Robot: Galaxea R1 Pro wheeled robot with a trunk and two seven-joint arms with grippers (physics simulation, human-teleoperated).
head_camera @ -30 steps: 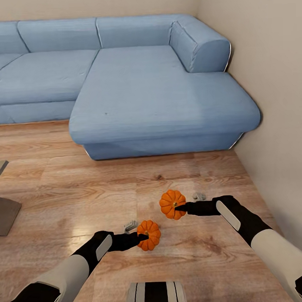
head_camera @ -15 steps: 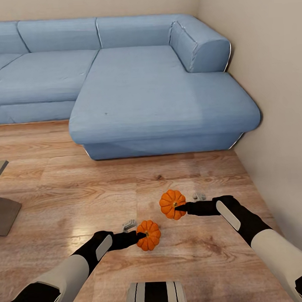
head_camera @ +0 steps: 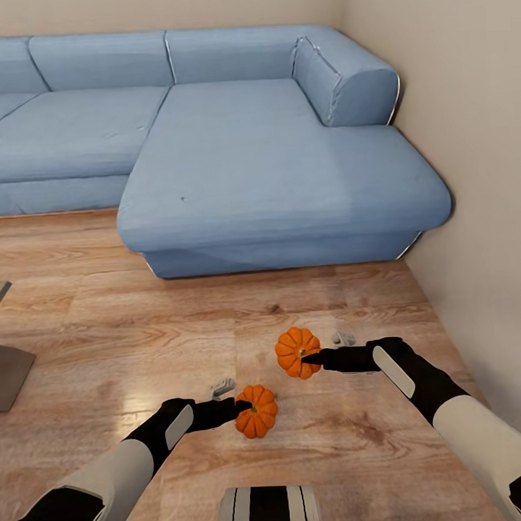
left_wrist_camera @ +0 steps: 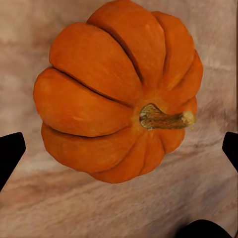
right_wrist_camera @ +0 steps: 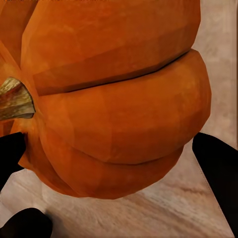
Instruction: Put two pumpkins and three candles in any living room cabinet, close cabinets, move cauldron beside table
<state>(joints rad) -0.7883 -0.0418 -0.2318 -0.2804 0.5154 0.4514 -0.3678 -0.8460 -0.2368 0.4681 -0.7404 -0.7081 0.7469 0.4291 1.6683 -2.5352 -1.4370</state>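
Two orange pumpkins are low over the wooden floor in front of the sofa. One pumpkin [head_camera: 256, 412] is just ahead of my left gripper [head_camera: 240, 407]. In the left wrist view this pumpkin [left_wrist_camera: 109, 94] has its stem sideways, and the black fingertips [left_wrist_camera: 10, 153] stand wide apart without touching it. The other pumpkin [head_camera: 296, 352] sits in my right gripper [head_camera: 310, 357], and the right wrist view has that pumpkin [right_wrist_camera: 119, 109] pressed between both fingers. The candles, the cabinet and the cauldron are out of view.
A blue corner sofa [head_camera: 272, 162] fills the far side. A beige wall [head_camera: 476, 208] runs down the right. The corner of the grey table [head_camera: 7, 371] shows at the left edge. Bare wooden floor [head_camera: 142, 325] lies between the sofa and my arms.
The left pumpkin has sunk slightly toward the floor and away from the left fingertips. The right pumpkin and both arms have stayed put. The view has shifted a touch.
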